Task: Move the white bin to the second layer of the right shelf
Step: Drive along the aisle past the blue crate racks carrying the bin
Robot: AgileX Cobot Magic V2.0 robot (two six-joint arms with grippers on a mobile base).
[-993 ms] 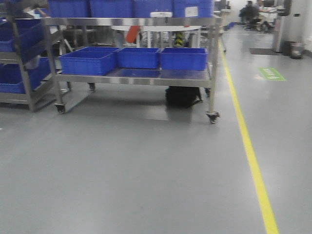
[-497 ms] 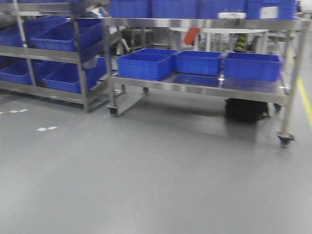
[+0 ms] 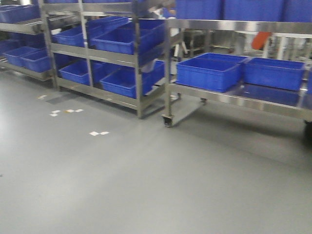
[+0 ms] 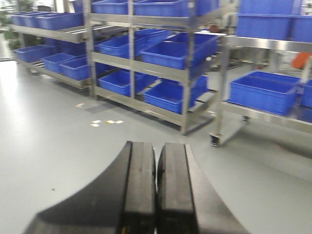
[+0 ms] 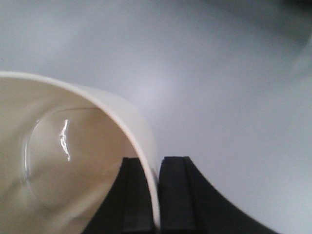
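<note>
In the right wrist view the white bin (image 5: 68, 161), glossy cream with a rounded base, fills the lower left and hangs above grey floor. My right gripper (image 5: 155, 163) is shut on its wall, one finger inside and one outside. My left gripper (image 4: 157, 146) is shut on nothing, its pads touching, above bare floor. Steel racks with sloping levels (image 3: 112, 53) stand ahead, holding blue crates. Bare sloping tracks show on an upper level of the far-left rack (image 4: 92, 31). I cannot tell which level is the right shelf second layer.
A wheeled steel cart (image 3: 243, 95) carrying blue crates (image 3: 209, 73) stands at the right, its caster (image 3: 167, 120) on the floor beside the rack post. Another rack (image 3: 19, 29) stands far left. White tape marks (image 3: 97, 133) lie on the grey floor in front.
The front view has swung left: the cart slid from the middle to the right edge, the yellow floor line left the frame, and the racks of blue crates came into view.
</note>
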